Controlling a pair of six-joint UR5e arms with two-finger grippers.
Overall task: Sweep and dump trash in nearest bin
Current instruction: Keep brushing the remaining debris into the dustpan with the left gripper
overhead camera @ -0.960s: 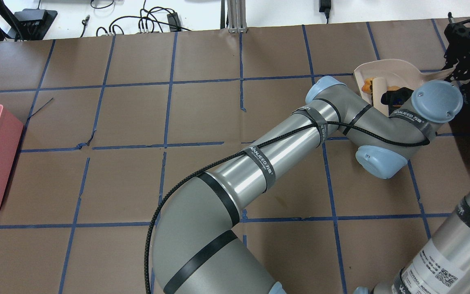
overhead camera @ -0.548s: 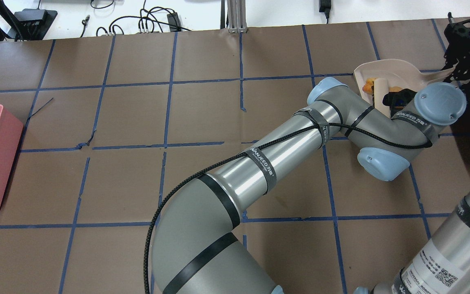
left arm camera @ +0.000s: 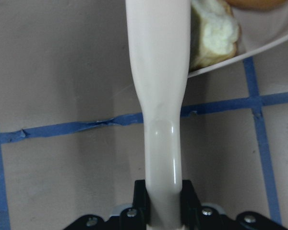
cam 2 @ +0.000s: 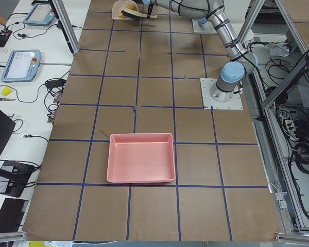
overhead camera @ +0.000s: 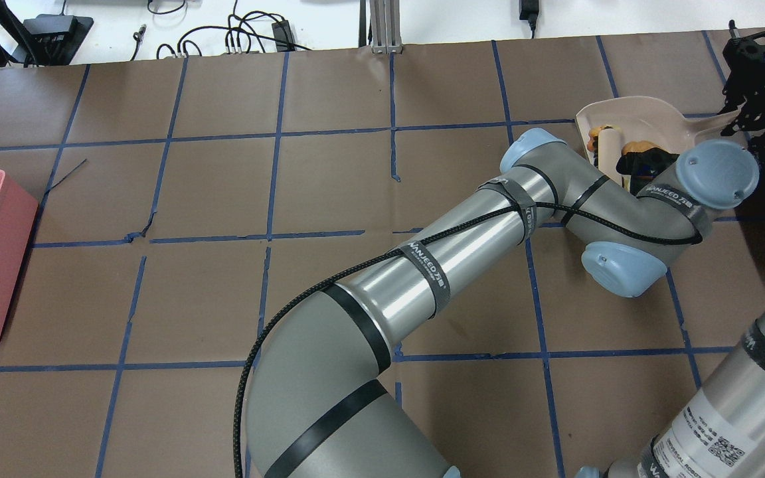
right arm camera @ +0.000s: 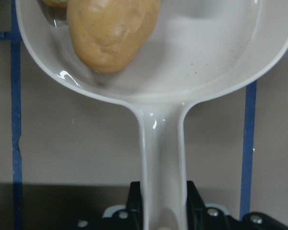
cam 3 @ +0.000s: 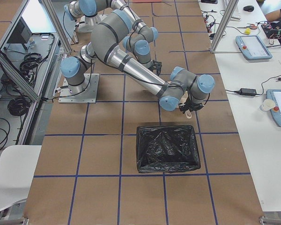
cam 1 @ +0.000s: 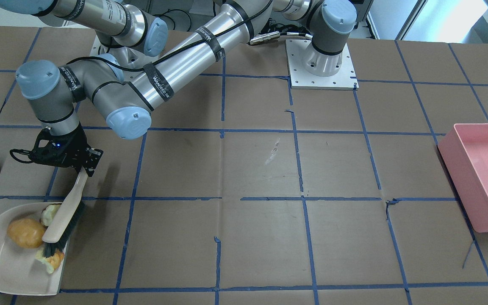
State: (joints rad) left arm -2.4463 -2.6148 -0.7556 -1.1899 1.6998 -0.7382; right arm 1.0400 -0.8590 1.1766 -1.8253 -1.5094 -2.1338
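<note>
A cream dustpan lies at the table's end on my right side. In it are the trash pieces: a tan-orange lump and two pale crumbly chunks. My left gripper is shut on the cream handle of a brush, whose dark bristles rest in the pan's mouth between the chunks. The left wrist view shows the brush handle clamped in the jaws, with one chunk beside it. My right gripper is shut on the dustpan handle, and the lump sits in the pan.
A pink bin stands at the table's far end on my left side. A bin lined with a black bag sits just past the dustpan at the near end in the exterior right view. Brown paper with blue tape lines covers the table.
My left wrist has drawn back slightly toward the robot, and the brush has shifted a little toward the pan's open edge. The dustpan and right gripper have stayed put.
</note>
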